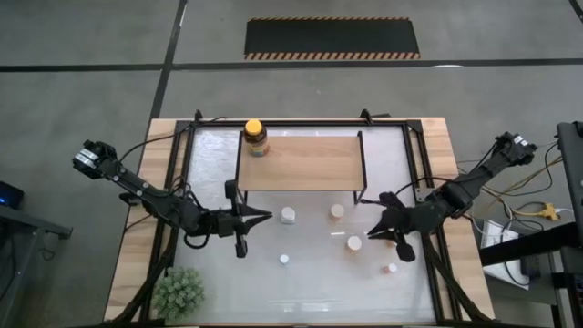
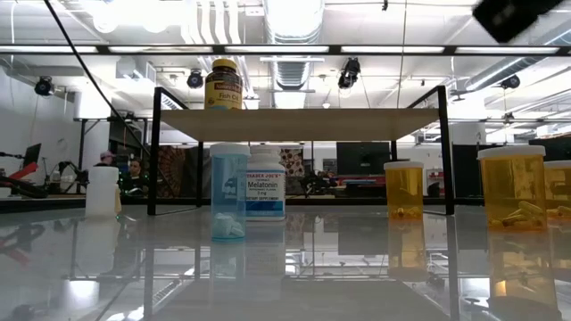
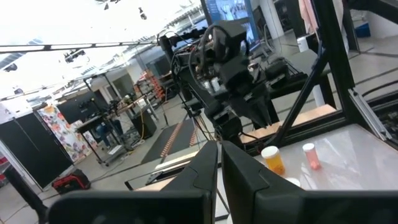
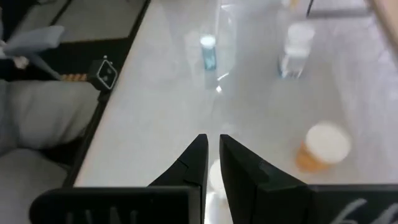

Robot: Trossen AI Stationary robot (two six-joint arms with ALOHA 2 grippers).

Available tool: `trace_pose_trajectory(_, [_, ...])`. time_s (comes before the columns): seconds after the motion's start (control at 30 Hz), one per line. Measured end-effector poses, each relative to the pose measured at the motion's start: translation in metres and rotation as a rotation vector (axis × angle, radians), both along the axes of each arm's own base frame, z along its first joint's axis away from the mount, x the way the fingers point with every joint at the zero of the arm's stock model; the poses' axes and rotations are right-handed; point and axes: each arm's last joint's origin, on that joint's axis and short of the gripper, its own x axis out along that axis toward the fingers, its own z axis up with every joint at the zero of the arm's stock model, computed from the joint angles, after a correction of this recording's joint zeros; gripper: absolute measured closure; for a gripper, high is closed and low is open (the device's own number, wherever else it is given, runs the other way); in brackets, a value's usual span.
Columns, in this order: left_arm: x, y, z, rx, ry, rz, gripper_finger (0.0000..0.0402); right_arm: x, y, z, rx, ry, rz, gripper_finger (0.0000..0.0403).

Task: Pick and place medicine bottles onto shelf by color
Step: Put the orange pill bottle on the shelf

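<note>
The shelf (image 1: 301, 162) stands at the table's far side with an amber jar with a yellow lid (image 1: 256, 137) on its left end. On the table in front of it stand a white bottle (image 1: 288, 215), three orange pale-capped bottles (image 1: 337, 211) (image 1: 354, 242) and two tiny bottles (image 1: 284, 259) (image 1: 393, 269). My left gripper (image 1: 266, 217) hovers shut just left of the white bottle. My right gripper (image 1: 370, 234) hovers shut, tilted down, beside the nearest orange bottle, whose pale cap (image 4: 216, 177) shows under its fingers. Neither holds anything.
A green bushy plant (image 1: 178, 292) sits at the table's near left corner. The shelf's black legs (image 2: 153, 152) (image 2: 443, 150) stand behind the bottles. Bare glossy tabletop (image 1: 310, 292) lies along the near edge.
</note>
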Motion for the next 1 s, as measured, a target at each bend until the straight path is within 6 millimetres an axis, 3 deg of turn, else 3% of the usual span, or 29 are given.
trace_pose_trajectory(0.17, [0.0,0.0,0.002,-0.009,-0.018,0.0,0.0396,0.018,0.014,0.017,-0.151,0.02,0.07,0.0383])
trace_pose_trajectory(0.53, [0.0,0.0,0.002,-0.008,-0.016,0.0,0.0396,0.049,0.037,-0.003,-0.239,0.377,-0.034,0.0382])
trace_pose_trajectory(0.7, [0.0,0.0,0.002,-0.005,-0.015,0.0,0.0396,0.057,0.044,-0.012,-0.18,0.478,-0.113,0.032])
trace_pose_trajectory(1.0, [0.0,0.0,0.002,0.001,-0.014,0.001,0.0396,0.066,0.05,-0.045,-0.216,0.583,-0.211,0.0137])
